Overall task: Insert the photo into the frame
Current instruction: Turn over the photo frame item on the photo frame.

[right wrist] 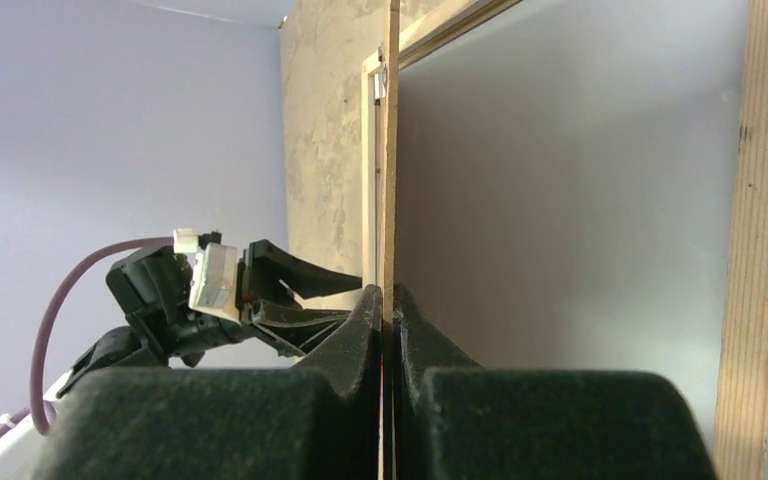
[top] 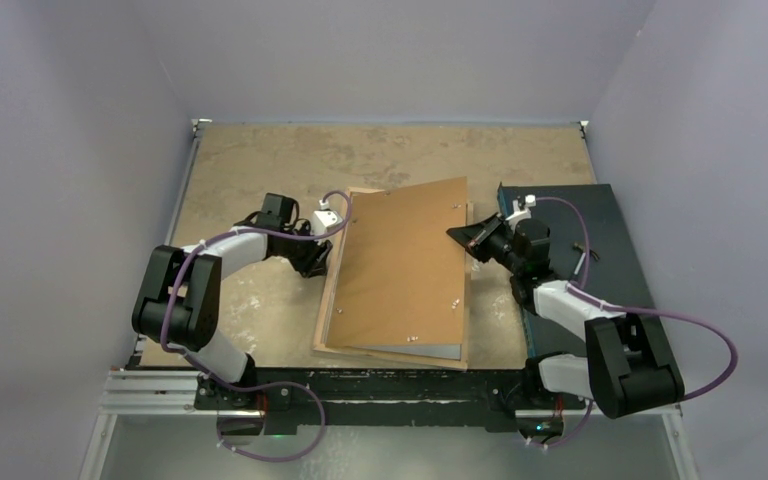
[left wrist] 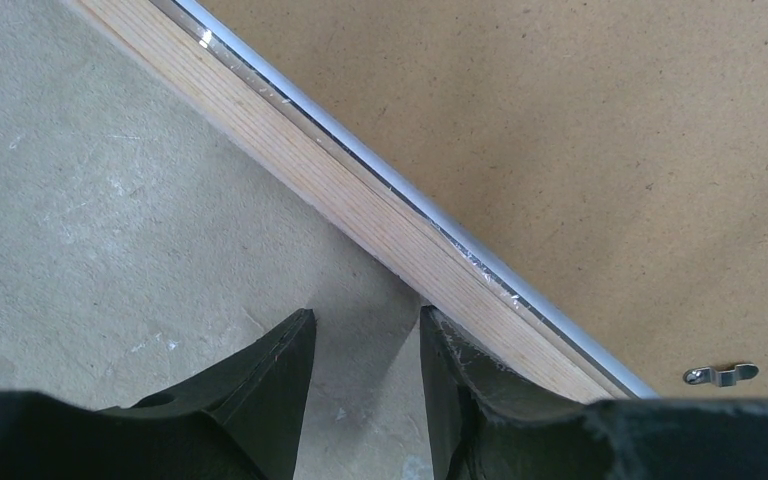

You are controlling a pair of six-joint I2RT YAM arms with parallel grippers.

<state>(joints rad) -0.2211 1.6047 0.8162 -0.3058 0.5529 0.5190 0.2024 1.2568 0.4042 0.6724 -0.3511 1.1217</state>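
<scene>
The frame lies back side up on the table, light wood rails showing. A brown backing board tilts over it, its right edge raised. My right gripper is shut on that raised edge; the right wrist view shows the thin board pinched between the jaws of this gripper. Under the board a pale grey-white sheet fills the frame's opening; I cannot tell whether it is the photo's back. My left gripper is open at the frame's left rail. Its right finger touches the rail's outer side, with only table between the fingers.
A dark flat mat lies at the right, under the right arm. A small metal clip sits on the board near the left rail. The left arm shows beyond the board in the right wrist view. Grey walls enclose the table.
</scene>
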